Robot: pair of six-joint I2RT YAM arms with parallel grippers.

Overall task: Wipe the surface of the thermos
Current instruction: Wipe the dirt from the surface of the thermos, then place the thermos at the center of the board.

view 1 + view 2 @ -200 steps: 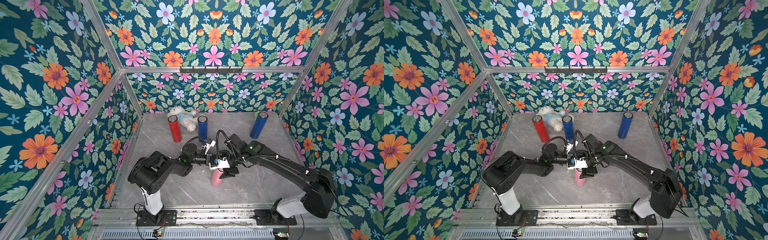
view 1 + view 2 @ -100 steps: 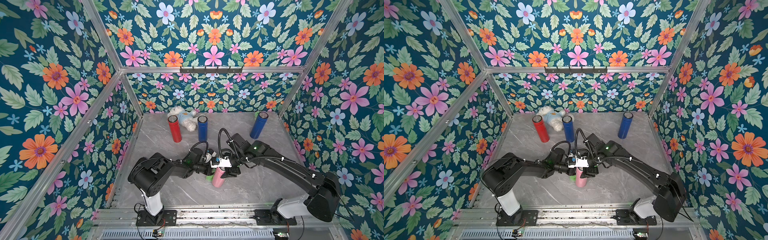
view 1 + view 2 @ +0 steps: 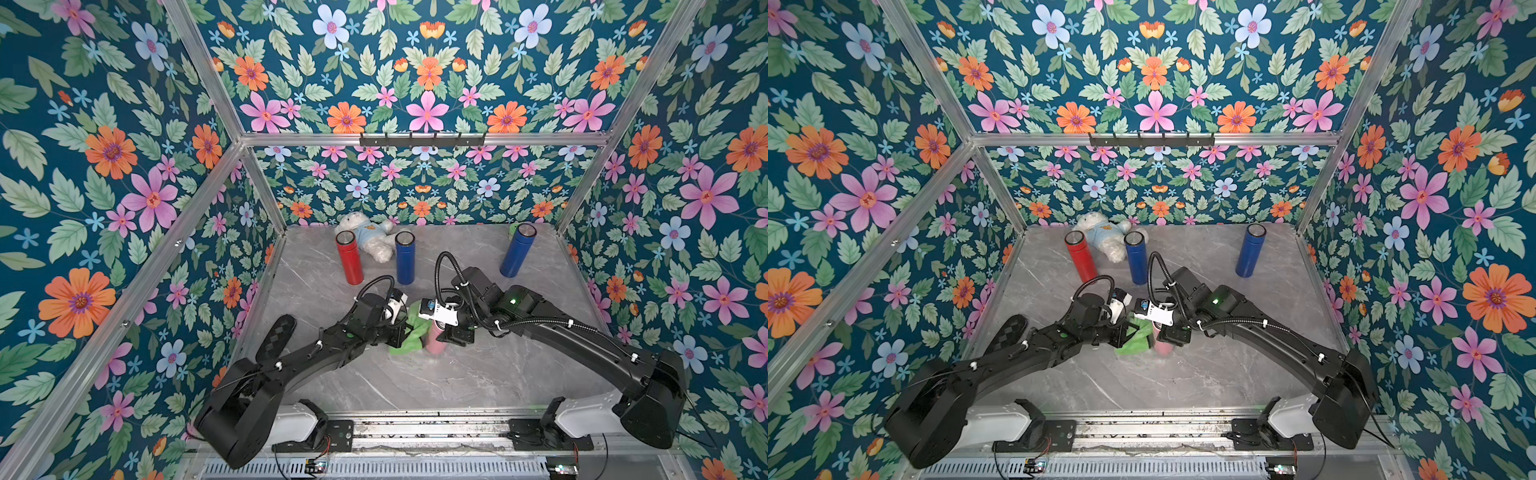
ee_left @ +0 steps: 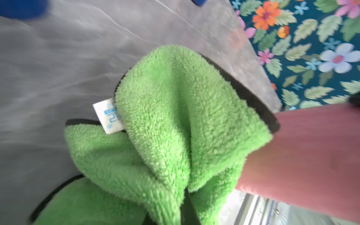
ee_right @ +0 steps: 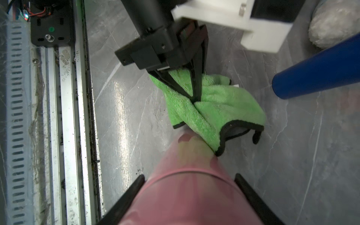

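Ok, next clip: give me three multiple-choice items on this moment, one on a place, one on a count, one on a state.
1. The fluffy green cloth with black edging touches: A) the pink cylindrical thermos; B) a red thermos; C) a plush bear.
2. How many blue cylindrical thermoses stand on the grey marble-look table? A) one; B) two; C) four.
3. The left gripper is: A) open over bare table; B) shut on the green cloth; C) shut on a blue thermos.
Key: 1 A, the cloth lies against the pink thermos's lower body in both wrist views; 2 B, two stand beyond the arms in both top views; 3 B, its fingers pinch the cloth in the right wrist view.
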